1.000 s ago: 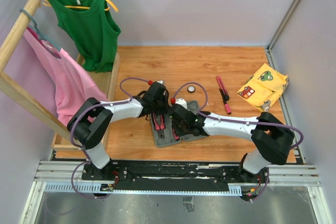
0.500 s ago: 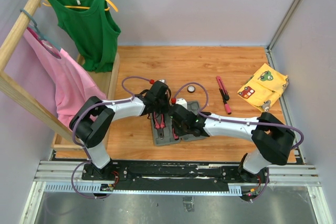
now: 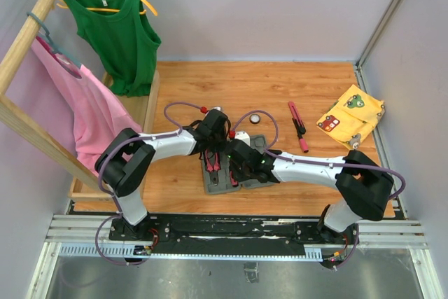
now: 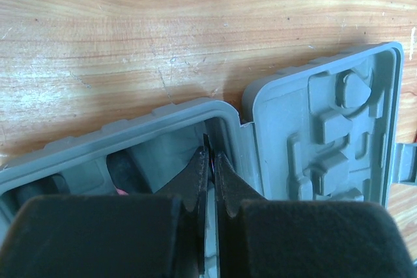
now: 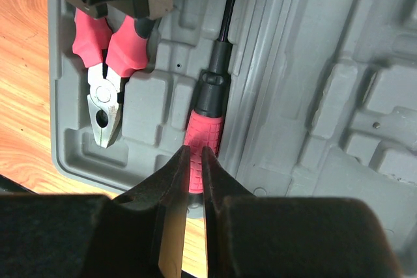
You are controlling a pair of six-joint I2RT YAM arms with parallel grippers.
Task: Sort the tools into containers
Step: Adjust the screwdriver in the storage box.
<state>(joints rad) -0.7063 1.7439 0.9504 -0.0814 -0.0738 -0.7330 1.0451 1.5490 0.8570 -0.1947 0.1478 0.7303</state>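
Left arm has slid a little right over the case since the earlier frame, and its jaws have come together. We count one grey case [image 3: 218,187], open in two halves mid-table. One pliers [image 5: 107,69] and one screwdriver [image 5: 203,128] sit in its slots. Lying loose beyond it are one pink tool [image 3: 294,113], one black tool [image 3: 298,129] and one disc [image 3: 256,118], with one yellow cloth [image 3: 350,113] further right. Left gripper [image 4: 210,154] is closed at the case rim by the hinge; the screwdriver's thin shaft is pinched. Right gripper [image 5: 194,154] shows only a slit, holding nothing, over the screwdriver's pink handle. From above the arms hide most of the case.

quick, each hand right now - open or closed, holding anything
left hand: closed at the grey case rim, pinching the screwdriver's thin shaft.
right hand: nearly closed above the screwdriver, not gripping it.
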